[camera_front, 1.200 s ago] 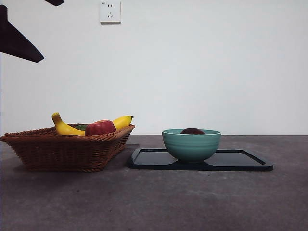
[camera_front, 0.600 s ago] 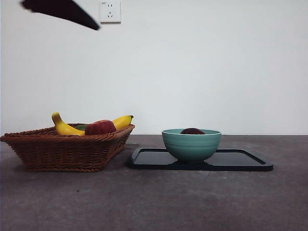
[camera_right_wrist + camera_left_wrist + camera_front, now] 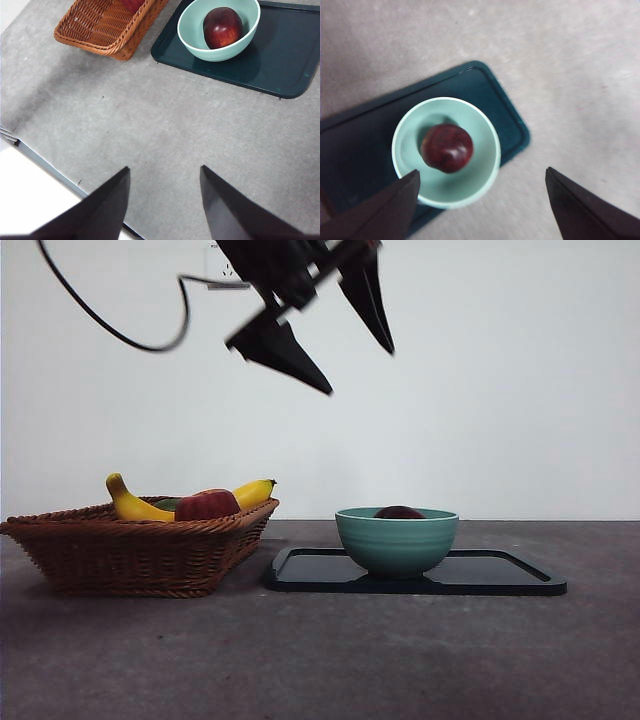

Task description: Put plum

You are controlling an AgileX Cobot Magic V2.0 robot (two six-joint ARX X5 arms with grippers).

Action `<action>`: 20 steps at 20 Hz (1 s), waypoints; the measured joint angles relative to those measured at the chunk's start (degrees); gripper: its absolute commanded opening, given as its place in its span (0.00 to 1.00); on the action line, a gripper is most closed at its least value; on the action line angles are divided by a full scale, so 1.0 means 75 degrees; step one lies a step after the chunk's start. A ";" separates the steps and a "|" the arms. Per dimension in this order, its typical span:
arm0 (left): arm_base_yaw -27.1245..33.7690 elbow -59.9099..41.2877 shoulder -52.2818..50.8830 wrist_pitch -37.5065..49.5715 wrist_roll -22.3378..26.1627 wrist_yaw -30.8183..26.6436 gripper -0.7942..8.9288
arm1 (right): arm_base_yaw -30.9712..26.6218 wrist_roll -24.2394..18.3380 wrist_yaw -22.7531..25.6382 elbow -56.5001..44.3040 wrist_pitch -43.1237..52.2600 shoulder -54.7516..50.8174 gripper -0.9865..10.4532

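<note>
From my remote seat I see the plum [image 3: 447,148] resting in the green bowl [image 3: 397,540] on the dark tray [image 3: 500,575], and high above it my left gripper [image 3: 350,350] hangs with fingers spread wide and empty, nearer than the right.

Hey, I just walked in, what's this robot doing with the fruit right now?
The plum lies in the green bowl, which stands on the dark tray. The left gripper hangs open high above the bowl, holding nothing. The right gripper is also open and empty, off over bare table. A banana and red apple sit in the wicker basket beside the tray.
</note>
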 measured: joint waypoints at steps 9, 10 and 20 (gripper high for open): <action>-0.0303 0.0673 0.1891 0.0437 0.0414 -0.0533 0.49 | 0.0000 0.0000 0.0000 0.0000 -0.0020 0.0000 0.28; -0.0344 0.0673 0.1988 0.0478 0.0510 -0.0685 0.49 | 0.0000 0.0000 0.0000 0.0000 -0.0047 0.0000 0.28; -0.0510 0.0676 0.2483 0.0682 0.1067 -0.0880 0.49 | 0.0000 0.0000 0.0000 0.0000 -0.0169 0.0000 0.28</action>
